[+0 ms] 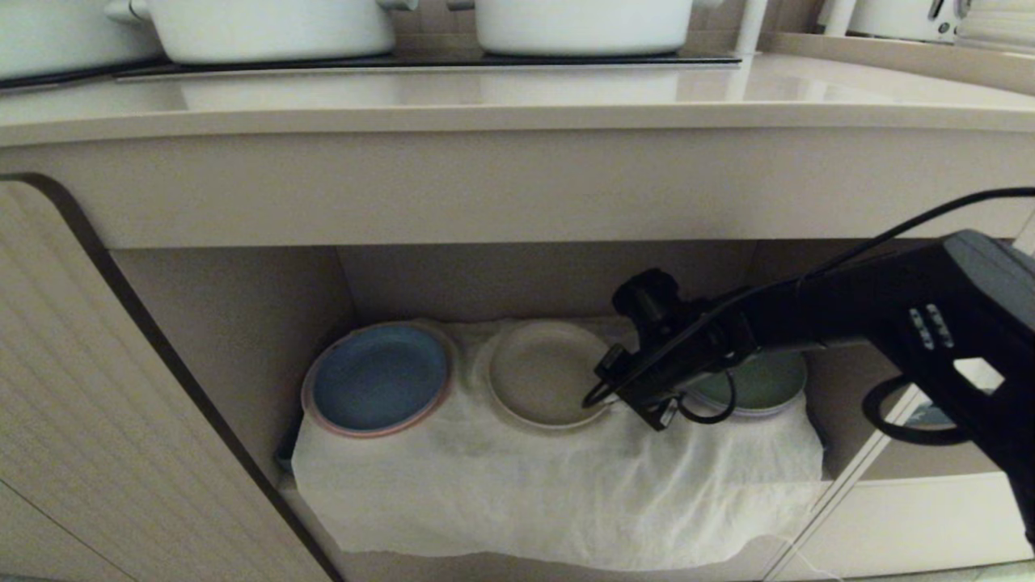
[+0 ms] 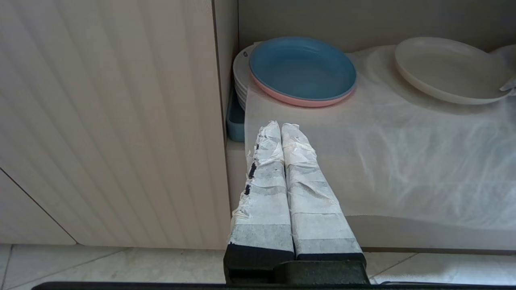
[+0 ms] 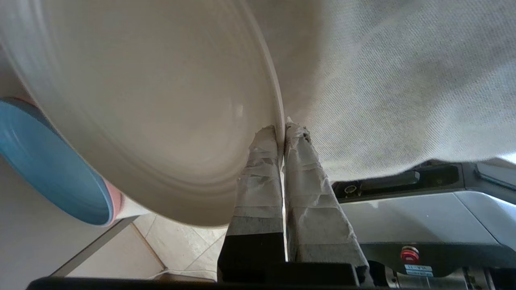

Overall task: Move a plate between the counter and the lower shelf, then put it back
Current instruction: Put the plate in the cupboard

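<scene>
Pinching the rim of the round matte cream-beige plate [image 3: 153, 104], the right gripper [image 3: 281, 129] has its jaws clamped edge-on — a flat dish on the wrinkled white cloth [image 1: 558, 485] offers no other hold.

We are counting three plates [image 1: 540, 370] sitting on top across the shelf [image 1: 242, 323]: one cream, one blue [image 1: 378, 386], one green [image 1: 764, 380]. We are seeing a pink plate and white ones stacked under the blue, too hidden to count. One white cloth [image 1: 558, 485] is draping the shelf floor. Three white pots [image 1: 267, 28] are standing on the counter [image 1: 517, 105]. Two grippers [image 2: 282, 133] are showing, each wearing two taped fingers [image 3: 262, 169].
</scene>
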Available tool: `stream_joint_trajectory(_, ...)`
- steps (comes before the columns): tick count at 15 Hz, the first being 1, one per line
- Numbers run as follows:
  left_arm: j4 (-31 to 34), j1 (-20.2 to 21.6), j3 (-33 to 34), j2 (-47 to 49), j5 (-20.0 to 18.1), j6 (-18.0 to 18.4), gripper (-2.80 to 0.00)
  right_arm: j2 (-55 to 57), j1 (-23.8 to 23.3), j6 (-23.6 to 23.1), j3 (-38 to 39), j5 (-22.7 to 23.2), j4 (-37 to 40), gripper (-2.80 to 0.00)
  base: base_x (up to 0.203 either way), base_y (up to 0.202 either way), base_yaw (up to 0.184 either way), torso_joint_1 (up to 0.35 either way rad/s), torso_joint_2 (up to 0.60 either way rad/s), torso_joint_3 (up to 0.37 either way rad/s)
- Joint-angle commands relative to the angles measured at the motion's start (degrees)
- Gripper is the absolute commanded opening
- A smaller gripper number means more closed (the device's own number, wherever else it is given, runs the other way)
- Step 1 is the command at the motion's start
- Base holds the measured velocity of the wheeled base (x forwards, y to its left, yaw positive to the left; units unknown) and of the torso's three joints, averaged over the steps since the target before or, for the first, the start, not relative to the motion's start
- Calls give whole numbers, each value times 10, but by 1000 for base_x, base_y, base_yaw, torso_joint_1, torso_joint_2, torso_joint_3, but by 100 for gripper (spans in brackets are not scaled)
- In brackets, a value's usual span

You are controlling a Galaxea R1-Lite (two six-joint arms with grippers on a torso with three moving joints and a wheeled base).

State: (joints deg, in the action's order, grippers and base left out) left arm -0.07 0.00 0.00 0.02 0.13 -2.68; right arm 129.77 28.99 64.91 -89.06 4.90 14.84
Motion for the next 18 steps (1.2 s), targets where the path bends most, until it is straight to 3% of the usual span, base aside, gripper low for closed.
stream_joint_trajectory(1,0,0,0,0,0,0,-280,5,0,5,-1,-1,2,-280,0,0,0,0,0,0)
stream_joint_trajectory(7,0,0,0,0,0,0,-280,12,0,5,-3,-24,3,-280,0,0,0,0,0,0)
stream_joint_trajectory(18,0,0,0,0,0,0,-280,13,1,5,-4,-25,3,-280,0,0,0,0,0,0)
